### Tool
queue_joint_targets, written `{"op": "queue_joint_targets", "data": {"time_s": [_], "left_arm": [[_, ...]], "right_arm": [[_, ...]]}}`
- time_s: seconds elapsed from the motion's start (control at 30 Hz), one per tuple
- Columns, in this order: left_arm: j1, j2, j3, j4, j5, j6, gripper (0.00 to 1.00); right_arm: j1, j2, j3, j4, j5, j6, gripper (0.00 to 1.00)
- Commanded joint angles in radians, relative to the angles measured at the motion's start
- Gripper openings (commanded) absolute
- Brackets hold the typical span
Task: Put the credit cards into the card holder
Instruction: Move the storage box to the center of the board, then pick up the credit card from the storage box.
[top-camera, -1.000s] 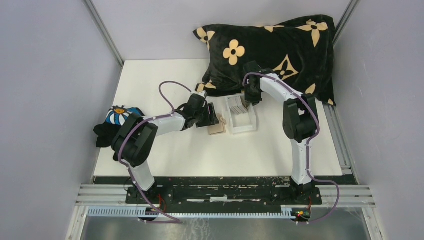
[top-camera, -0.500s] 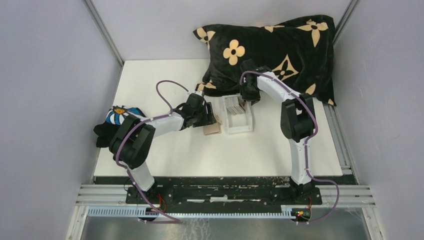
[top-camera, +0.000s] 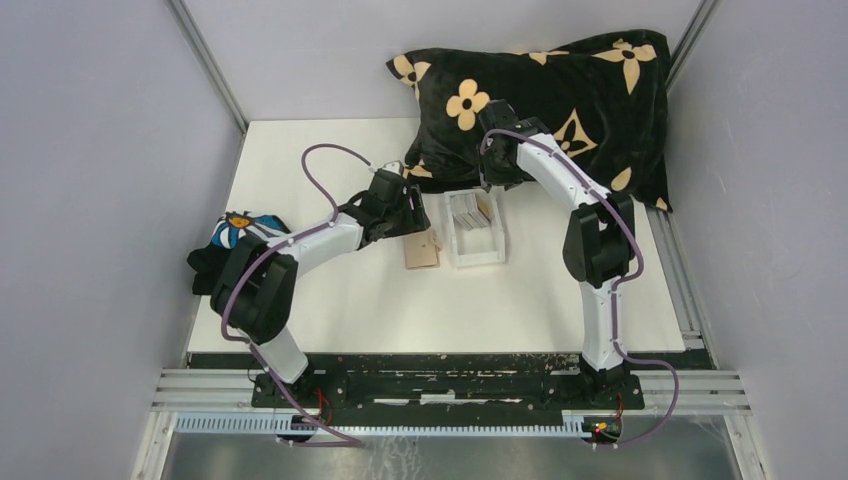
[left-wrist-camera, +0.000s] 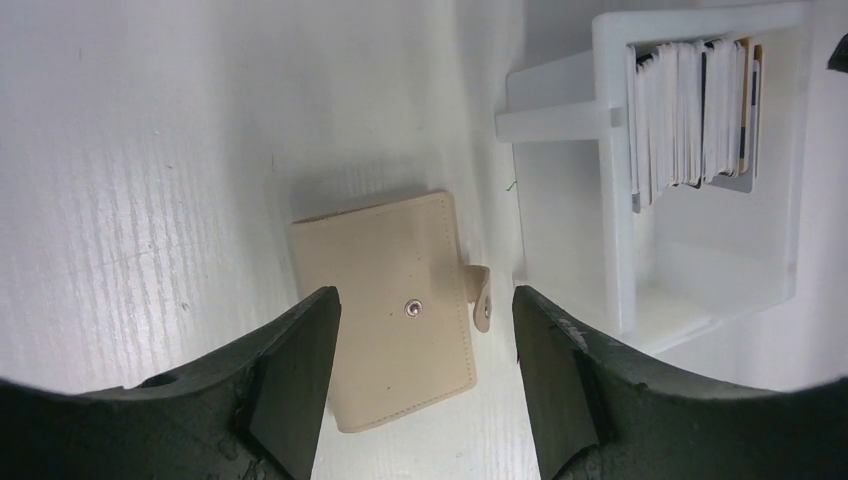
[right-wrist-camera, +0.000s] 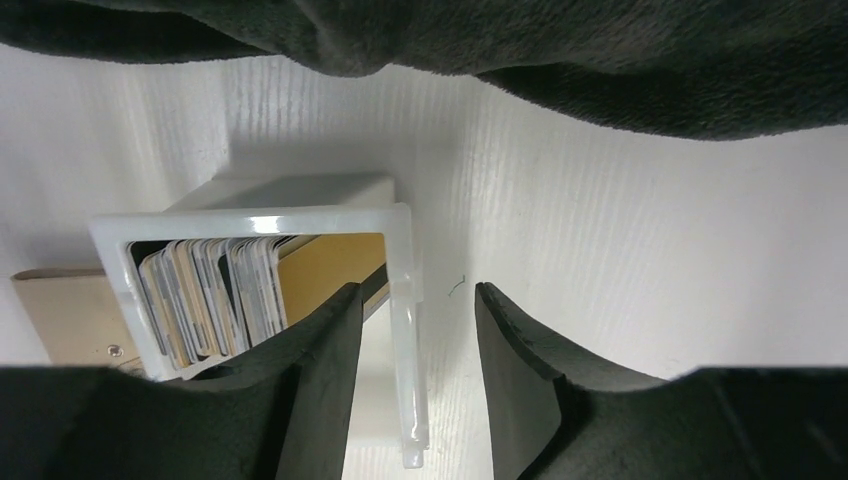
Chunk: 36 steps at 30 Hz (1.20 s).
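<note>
Flat and folded shut but unsnapped on the white table (top-camera: 330, 290), card holder (left-wrist-camera: 390, 320) below left gripper (left-wrist-camera: 422, 300), jaws wide apart, empty; just beside, clear box (left-wrist-camera: 615, 200) with credit cards (left-wrist-camera: 690, 115) upright at far end; right gripper (right-wrist-camera: 417, 292) spread across box wall, near black pillow (top-camera: 560, 90).

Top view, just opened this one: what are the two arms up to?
The left claw hovers open over the wallet, which lies folded on the table beside the clear box. The right claw, also open, straddles one wall of that box, where the cards stand on edge. Neither claw holds a card.
</note>
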Motion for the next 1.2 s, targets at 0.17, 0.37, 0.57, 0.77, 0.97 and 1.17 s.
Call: {"op": "queue_joint_targets", "data": {"time_s": [0.17, 0.37, 0.57, 0.77, 0.97, 1.17], "left_arm": [[0.005, -0.047, 0.092, 0.002, -0.015, -0.015, 0.73], [0.007, 0.008, 0.172, 0.013, 0.037, -0.006, 0.73], [0.008, 0.066, 0.222, -0.004, 0.049, 0.001, 0.71], [0.012, 0.094, 0.22, -0.016, 0.046, 0.003, 0.69], [0.015, 0.118, 0.222, -0.017, 0.048, 0.003, 0.66], [0.015, 0.144, 0.224, -0.023, 0.053, 0.002, 0.65]], "right_arm": [[0.052, -0.051, 0.038, 0.005, -0.064, 0.024, 0.53], [0.053, -0.044, 0.024, 0.019, -0.099, 0.042, 0.54], [0.054, -0.023, 0.016, 0.025, -0.118, 0.046, 0.55], [0.042, -0.006, -0.004, 0.053, -0.171, 0.068, 0.55], [0.019, -0.001, -0.05, 0.098, -0.242, 0.096, 0.57], [-0.007, -0.01, -0.117, 0.132, -0.292, 0.114, 0.58]]}}
